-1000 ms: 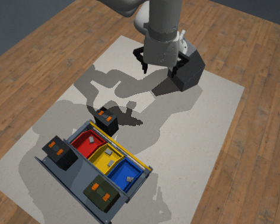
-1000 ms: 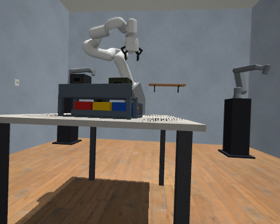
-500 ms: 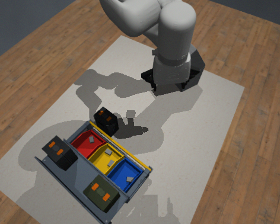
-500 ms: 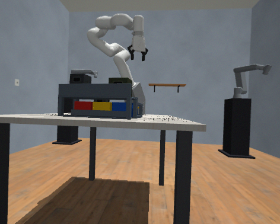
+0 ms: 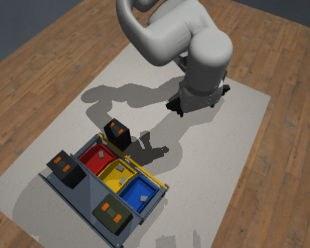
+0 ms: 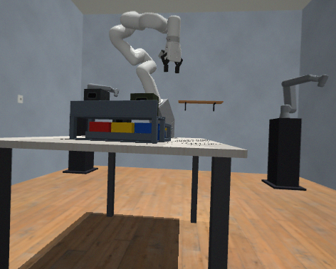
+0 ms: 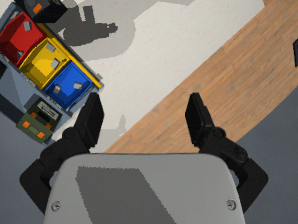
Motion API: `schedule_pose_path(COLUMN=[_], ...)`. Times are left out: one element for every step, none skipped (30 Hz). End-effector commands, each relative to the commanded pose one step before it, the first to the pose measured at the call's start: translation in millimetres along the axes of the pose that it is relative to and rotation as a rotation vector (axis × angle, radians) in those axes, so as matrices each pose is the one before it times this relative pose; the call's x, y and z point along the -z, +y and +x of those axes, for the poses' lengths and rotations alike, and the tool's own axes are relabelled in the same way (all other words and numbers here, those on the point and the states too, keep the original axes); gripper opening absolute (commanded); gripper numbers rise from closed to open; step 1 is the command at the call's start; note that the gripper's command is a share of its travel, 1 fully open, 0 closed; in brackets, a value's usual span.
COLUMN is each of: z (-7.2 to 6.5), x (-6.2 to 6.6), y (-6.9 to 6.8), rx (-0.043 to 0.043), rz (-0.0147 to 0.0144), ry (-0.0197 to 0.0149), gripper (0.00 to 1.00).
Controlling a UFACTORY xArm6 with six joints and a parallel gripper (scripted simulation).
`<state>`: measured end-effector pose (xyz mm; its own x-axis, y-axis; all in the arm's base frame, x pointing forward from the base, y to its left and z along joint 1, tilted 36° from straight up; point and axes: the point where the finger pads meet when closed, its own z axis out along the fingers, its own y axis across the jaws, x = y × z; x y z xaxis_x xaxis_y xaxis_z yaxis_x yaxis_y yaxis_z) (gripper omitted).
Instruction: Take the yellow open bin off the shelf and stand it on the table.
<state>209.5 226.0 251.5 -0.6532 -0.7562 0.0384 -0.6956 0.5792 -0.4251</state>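
The yellow bin (image 5: 111,180) (image 6: 122,127) (image 7: 36,68) sits on the shelf (image 5: 86,195) (image 6: 113,109) between the red bin (image 5: 94,161) (image 6: 100,127) (image 7: 14,44) and the blue bin (image 5: 136,193) (image 6: 143,128) (image 7: 68,84). Two small grey parts show in the yellow bin. A yellow rail (image 5: 148,173) runs along the shelf's open front. My gripper (image 5: 197,111) (image 6: 171,70) (image 7: 144,103) is open and empty, high above the table and away from the shelf's front. In the wrist view the bins lie at upper left, outside the fingers.
A black case (image 5: 117,135) (image 7: 43,9) stands close before the shelf's red-bin end. Another black case (image 5: 66,170) (image 6: 96,95) and a green case (image 5: 112,214) (image 6: 144,97) (image 7: 36,120) stand on the shelf's top board, behind and above the bins. The pale table top (image 5: 219,147) extends beyond the shelf's front.
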Motion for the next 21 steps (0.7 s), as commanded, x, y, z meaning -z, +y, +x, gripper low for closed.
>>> schedule_pose_path(z=[-5.25,0.00,0.00,0.00,0.00,0.00,0.00,0.00,-9.67,-9.89,-9.93,-9.94,-9.93,0.00,0.00,0.00,0.00,0.00,0.00,0.00,0.00], x=[2.79,0.00,0.00,0.00,0.00,0.00,0.00,0.00,0.55,0.53,0.73,0.94,1.14,0.00,0.00,0.00,0.00,0.00,0.00,0.00,0.00], y=[0.21,0.00,0.00,0.00,0.00,0.00,0.00,0.00,1.80,1.41,0.94,0.48,0.01,0.00,0.00,0.00,0.00,0.00,0.00,0.00,0.00], rx=[0.02553,0.00000,0.00000,0.00000,0.00000,0.00000,0.00000,0.00000,0.04658,0.04725,0.04725,0.04725,0.04725,0.00000,0.00000,0.00000,0.00000,0.00000,0.00000,0.00000,0.00000], rz=[-0.00647,0.00000,0.00000,0.00000,0.00000,0.00000,0.00000,0.00000,-0.00591,-0.00588,-0.00588,-0.00588,-0.00588,0.00000,0.00000,0.00000,0.00000,0.00000,0.00000,0.00000,0.00000], ry=[0.02084,0.00000,0.00000,0.00000,0.00000,0.00000,0.00000,0.00000,0.01996,0.02091,0.02091,0.02091,0.02091,0.00000,0.00000,0.00000,0.00000,0.00000,0.00000,0.00000,0.00000], gripper=[1.00,1.00,1.00,1.00,1.00,1.00,1.00,1.00,1.00,1.00,1.00,1.00,1.00,1.00,1.00,1.00,1.00,1.00,1.00,1.00,1.00])
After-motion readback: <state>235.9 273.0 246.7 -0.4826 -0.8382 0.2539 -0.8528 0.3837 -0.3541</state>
